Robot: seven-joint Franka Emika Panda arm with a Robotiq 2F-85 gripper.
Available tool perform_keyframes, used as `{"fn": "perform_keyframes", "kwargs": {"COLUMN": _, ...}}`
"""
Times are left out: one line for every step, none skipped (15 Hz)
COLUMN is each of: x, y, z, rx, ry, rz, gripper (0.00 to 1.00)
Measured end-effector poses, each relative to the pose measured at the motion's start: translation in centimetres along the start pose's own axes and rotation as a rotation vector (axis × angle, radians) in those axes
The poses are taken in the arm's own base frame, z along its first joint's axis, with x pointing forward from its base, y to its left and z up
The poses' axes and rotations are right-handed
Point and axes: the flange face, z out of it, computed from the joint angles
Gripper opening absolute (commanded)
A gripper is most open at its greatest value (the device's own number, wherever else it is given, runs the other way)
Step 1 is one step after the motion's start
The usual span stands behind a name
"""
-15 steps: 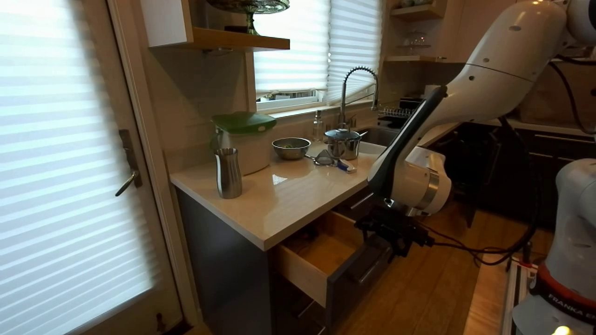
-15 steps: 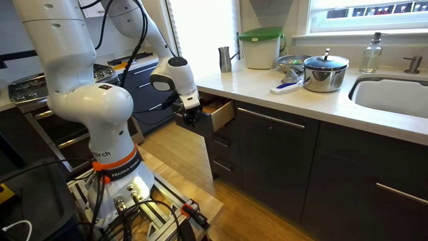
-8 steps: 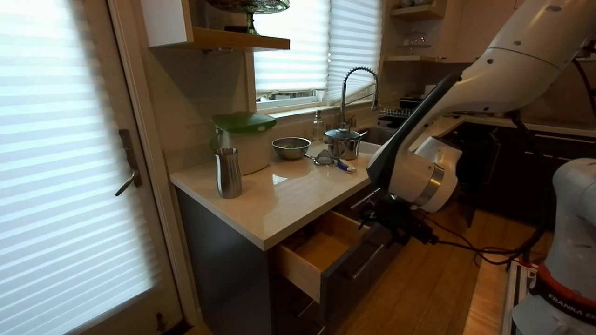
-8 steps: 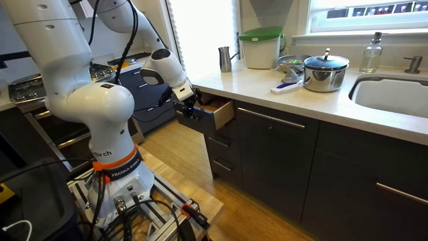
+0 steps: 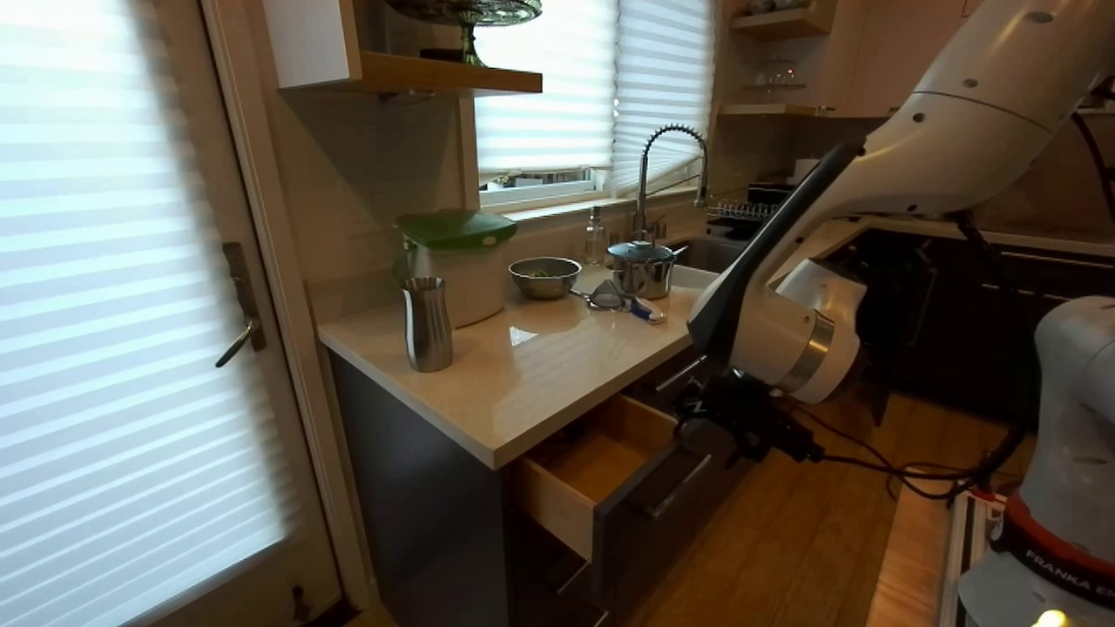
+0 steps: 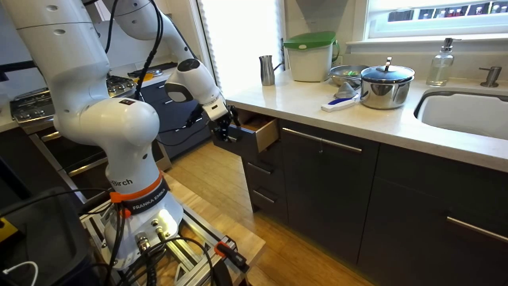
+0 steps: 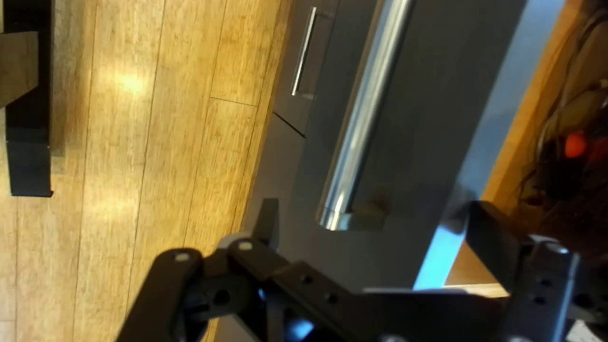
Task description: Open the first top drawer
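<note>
The first top drawer is pulled out. Its dark front point(image 5: 645, 522) and light wood box show in both exterior views point(image 6: 242, 145). In the wrist view its front point(image 7: 427, 118) carries a silver bar handle point(image 7: 368, 109). My gripper point(image 7: 371, 216) is open. One finger point(image 7: 268, 218) stands outside the front, beyond the handle's end. The other finger point(image 7: 484, 237) is at the drawer's top edge, by the box side; I cannot tell whether it touches. The handle is not between closed fingers. My gripper is over the drawer front in both exterior views point(image 5: 710, 427) point(image 6: 227, 126).
The countertop point(image 5: 540, 374) overhangs above the drawer. It holds a steel cup point(image 5: 429, 326), a green-lidded bin point(image 6: 309, 61), a bowl and a pot point(image 6: 387, 89). Lower drawers with bar handles point(image 6: 260, 168) lie below. Cables and a red item point(image 7: 574, 145) lie inside the drawer.
The drawer has slid slightly inward toward the cabinet. My gripper has moved up off its earlier spot over the front, and has barely moved in the last half second.
</note>
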Motion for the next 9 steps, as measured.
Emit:
{"fn": "perform_keyframes", "kwargs": {"x": -0.1, "y": 0.3, "z": 0.3, "rx": -0.014, "ry": 0.020, "rz": -0.010, "gripper": 1.00}}
{"fn": "perform_keyframes", "kwargs": {"x": -0.4, "y": 0.6, "z": 0.5, "rx": -0.026, "ry": 0.042, "rz": -0.016, "gripper": 1.00}}
{"fn": "perform_keyframes", "kwargs": {"x": -0.7, "y": 1.0, "z": 0.6, "rx": -0.040, "ry": 0.072, "rz": -0.023, "gripper": 1.00}}
{"fn": "perform_keyframes", "kwargs": {"x": -1.0, "y": 1.6, "z": 0.6, "rx": -0.055, "ry": 0.100, "rz": -0.029, "gripper": 1.00}}
{"fn": "perform_keyframes", "kwargs": {"x": -1.1, "y": 2.1, "z": 0.4, "rx": -0.066, "ry": 0.126, "rz": -0.038, "gripper": 1.00}}
{"fn": "perform_keyframes", "kwargs": {"x": -1.2, "y": 2.3, "z": 0.2, "rx": -0.071, "ry": 0.143, "rz": -0.045, "gripper": 1.00}}
{"fn": "perform_keyframes", "kwargs": {"x": -1.2, "y": 2.4, "z": 0.1, "rx": -0.074, "ry": 0.151, "rz": -0.048, "gripper": 1.00}}
{"fn": "perform_keyframes", "kwargs": {"x": -1.1, "y": 2.5, "z": 0.0, "rx": -0.075, "ry": 0.154, "rz": -0.050, "gripper": 1.00}}
{"fn": "perform_keyframes", "kwargs": {"x": -1.1, "y": 2.5, "z": 0.1, "rx": -0.076, "ry": 0.155, "rz": -0.050, "gripper": 1.00}}
